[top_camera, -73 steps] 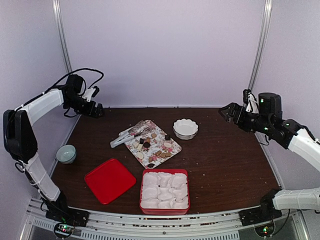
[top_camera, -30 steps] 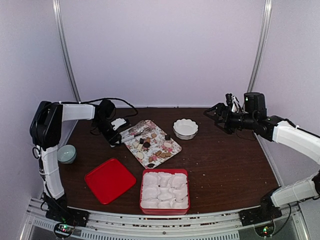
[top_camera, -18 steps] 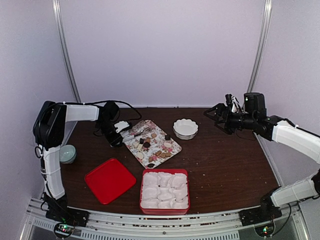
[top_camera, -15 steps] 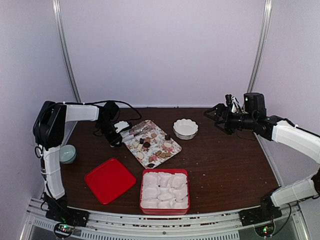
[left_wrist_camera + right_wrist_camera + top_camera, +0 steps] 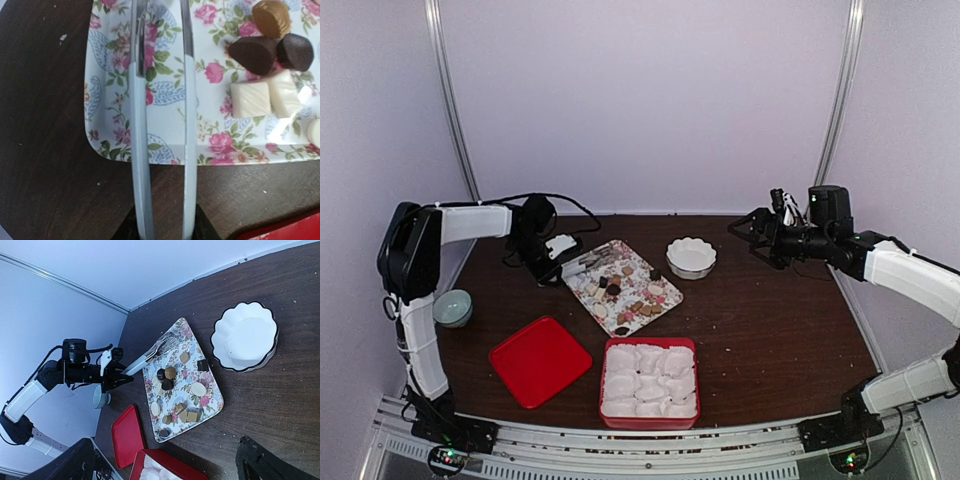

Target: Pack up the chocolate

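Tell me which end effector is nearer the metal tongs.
Left. The left end effector clamps the handle end of the tongs at the floral tray's edge; the right end effector hovers far off, past the white scalloped bowl.

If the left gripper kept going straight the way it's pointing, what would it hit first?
Probably the near rim of the floral tray; the tongs in the left gripper reach over it. Height is unclear.

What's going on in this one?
The left end effector grips metal tongs at their handle end, their tips lying over the flowered tray of chocolates. The right end effector hovers open, right of the white bowl. The red box of paper cups holds no chocolate yet.
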Tool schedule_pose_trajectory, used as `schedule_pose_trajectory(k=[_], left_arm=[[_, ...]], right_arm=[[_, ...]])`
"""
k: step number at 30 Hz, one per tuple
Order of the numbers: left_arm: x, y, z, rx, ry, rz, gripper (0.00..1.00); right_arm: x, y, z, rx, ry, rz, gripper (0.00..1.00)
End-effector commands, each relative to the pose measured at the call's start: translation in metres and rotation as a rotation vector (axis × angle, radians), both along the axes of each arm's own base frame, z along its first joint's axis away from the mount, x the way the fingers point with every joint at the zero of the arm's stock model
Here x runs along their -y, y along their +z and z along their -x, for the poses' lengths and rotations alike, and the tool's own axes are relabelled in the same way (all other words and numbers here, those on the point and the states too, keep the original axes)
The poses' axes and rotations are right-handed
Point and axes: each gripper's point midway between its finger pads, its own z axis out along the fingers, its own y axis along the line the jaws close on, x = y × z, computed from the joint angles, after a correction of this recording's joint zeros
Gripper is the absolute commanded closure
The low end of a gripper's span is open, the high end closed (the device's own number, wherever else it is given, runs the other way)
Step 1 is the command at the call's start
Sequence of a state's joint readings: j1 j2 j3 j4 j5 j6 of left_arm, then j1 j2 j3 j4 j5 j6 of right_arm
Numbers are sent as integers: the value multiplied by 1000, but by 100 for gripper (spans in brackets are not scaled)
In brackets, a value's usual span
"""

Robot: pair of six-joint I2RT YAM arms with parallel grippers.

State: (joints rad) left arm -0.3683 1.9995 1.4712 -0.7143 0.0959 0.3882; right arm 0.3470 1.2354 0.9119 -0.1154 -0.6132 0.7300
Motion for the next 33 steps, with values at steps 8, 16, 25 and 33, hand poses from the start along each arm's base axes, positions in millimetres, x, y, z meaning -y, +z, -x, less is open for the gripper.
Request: schedule_pose_trajectory(k=[8, 16, 25, 33], left_arm=[[36, 146, -11, 224, 35, 299, 88], [95, 226, 4, 354, 5, 446, 88], [162, 266, 33, 374, -19, 612, 89], [202, 267, 57, 362, -49, 636, 89]], right_arm=[[1, 34, -23, 60, -74, -69, 0], [-26, 67, -61, 18, -231, -214, 0], [-87, 83, -68, -13, -207, -293, 0], [-91, 85, -66, 14, -269, -287, 3]])
